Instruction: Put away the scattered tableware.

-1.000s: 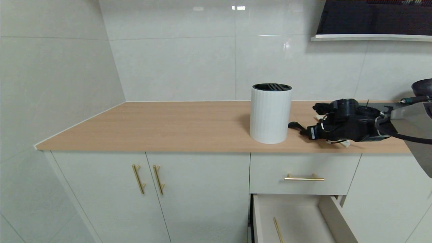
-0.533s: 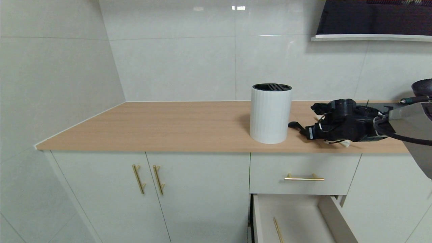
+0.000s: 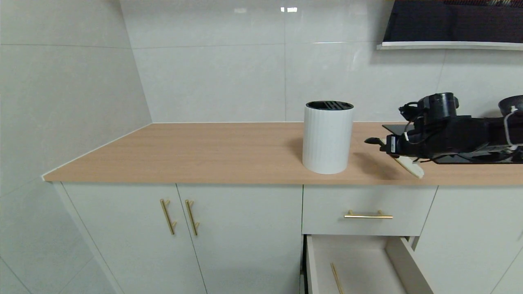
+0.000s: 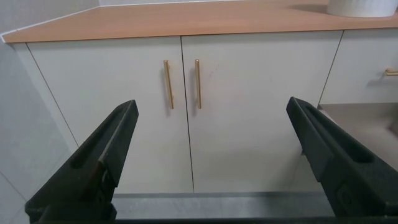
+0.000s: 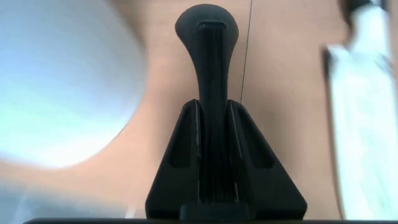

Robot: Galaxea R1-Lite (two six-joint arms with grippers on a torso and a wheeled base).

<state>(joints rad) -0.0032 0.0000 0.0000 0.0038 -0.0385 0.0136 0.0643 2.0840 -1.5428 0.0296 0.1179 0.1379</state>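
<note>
A white ribbed holder [image 3: 328,136] with a black slotted top stands on the wooden counter [image 3: 212,151]. To its right, my right gripper [image 3: 386,143] hovers above the counter, shut on a black utensil handle [image 3: 371,141] that points toward the holder. The right wrist view shows that handle [image 5: 207,74] clamped between the fingers, with the holder [image 5: 62,81] off to one side. A white flat utensil [image 3: 409,167] lies on the counter below the gripper, also visible as a white utensil [image 5: 367,106]. My left gripper [image 4: 211,162] is open in front of the cabinet doors [image 4: 186,112].
A lower drawer [image 3: 392,261] under the counter stands open with a thin gold stick [image 3: 337,278] inside. A closed drawer with a gold handle [image 3: 367,215] sits above it. A black cooktop [image 3: 394,128] and a dark pan [image 3: 511,104] are at the far right.
My right gripper has risen off the counter and shifted slightly right, taking the black handle up with it. The white utensil beneath it now shows more fully.
</note>
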